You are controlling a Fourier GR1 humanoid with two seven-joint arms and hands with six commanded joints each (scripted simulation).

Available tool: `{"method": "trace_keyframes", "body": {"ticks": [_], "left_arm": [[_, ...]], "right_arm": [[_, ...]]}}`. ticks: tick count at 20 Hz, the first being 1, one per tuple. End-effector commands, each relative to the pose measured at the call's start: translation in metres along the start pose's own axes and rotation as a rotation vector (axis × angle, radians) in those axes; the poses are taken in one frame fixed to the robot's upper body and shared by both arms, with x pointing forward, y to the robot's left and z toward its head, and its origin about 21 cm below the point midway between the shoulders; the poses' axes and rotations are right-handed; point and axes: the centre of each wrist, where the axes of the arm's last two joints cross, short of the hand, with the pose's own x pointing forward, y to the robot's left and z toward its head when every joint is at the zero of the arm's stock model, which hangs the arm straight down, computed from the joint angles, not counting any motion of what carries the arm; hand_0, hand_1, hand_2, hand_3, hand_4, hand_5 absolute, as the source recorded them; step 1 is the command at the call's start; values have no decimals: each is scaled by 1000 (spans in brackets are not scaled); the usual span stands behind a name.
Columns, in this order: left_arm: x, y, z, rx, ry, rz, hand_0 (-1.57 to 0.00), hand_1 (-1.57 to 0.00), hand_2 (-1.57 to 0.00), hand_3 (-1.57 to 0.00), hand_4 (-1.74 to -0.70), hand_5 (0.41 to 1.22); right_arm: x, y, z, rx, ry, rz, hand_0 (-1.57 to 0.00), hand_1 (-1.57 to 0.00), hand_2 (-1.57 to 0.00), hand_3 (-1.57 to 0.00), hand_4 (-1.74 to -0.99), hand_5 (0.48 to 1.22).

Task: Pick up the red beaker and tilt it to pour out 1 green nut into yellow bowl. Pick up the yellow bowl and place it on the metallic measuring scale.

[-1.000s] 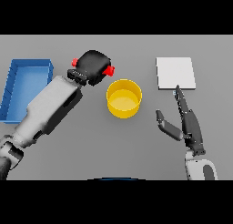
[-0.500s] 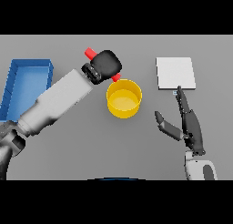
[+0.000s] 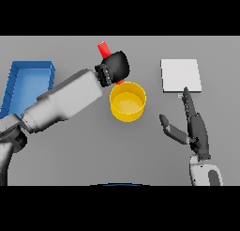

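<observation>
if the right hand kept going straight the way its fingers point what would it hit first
Probably the metallic measuring scale. The open right hand points its straight fingers up the view toward the scale's near edge, with only bare table between. Its height above the table is unclear, so it might pass over the scale.

Nothing to read here: no lettering, numbers, brand marks or signs show on the red beaker (image 3: 104,49), the yellow bowl (image 3: 127,102), the measuring scale (image 3: 181,75), the blue bin (image 3: 28,75) or the table (image 3: 140,150).
</observation>
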Motion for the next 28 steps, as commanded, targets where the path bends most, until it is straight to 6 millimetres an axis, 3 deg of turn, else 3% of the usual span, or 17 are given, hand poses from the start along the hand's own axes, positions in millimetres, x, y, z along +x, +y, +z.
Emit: {"method": "trace_keyframes", "body": {"ticks": [1, 6, 11, 14, 16, 20, 23, 26, 28], "left_arm": [[0, 3, -1, -5, -2, -43, -1571, -1571, -1571, -1563, -1736, 1221], [7, 8, -7, -15, -8, -206, -1571, -1571, -1571, -1568, -1732, 1221], [-8, 42, -3, 6, -3, -373, -1571, -1571, -1571, -1570, -1732, 1221], [-54, 77, 14, 22, 82, -446, -1571, -1571, -1571, -1571, -1728, 1221], [-85, 90, 27, 35, 179, -382, -1571, -1571, -1571, -1571, -1724, 1221], [-155, 97, 63, 81, 392, -140, -1571, -1571, -1571, -1571, -1725, 1221], [-211, 73, 104, 123, 552, 306, -1571, -1571, -1571, -1515, -1733, 1221], [-247, 12, 139, 198, 643, 768, -1571, -1571, -1571, -1520, -1737, 1221], [-256, -28, 156, 261, 696, 994, -1571, -1571, -1571, -1538, -1738, 1221]], "right_arm": [[0, -1, -2, -7, 11, 2, 1, 1, 1, 1, -1130, 565], [1, -3, -2, 1, -6, 4, 1, 1, 1, 1, -1135, 580], [0, -3, 1, -8, -13, 11, 1, 1, 1, 1, -1138, 572], [1, 2, -1, -3, -7, 11, 1, 1, 1, 1, -1135, 563], [0, 7, -1, -1, -14, 7, 1, 1, 1, 1, -1130, 554], [3, 5, -4, 25, -25, -25, 1, 1, 1, 1, -1105, 559], [-1, 0, -3, 44, -32, -1, 1, 1, 1, 1, -1104, 576], [0, 0, -9, 49, -27, -15, 1, 1, 1, 1, -1116, 582], [-2, 2, -9, 54, -41, -2, 1, 1, 1, 1, -1118, 595]]}}
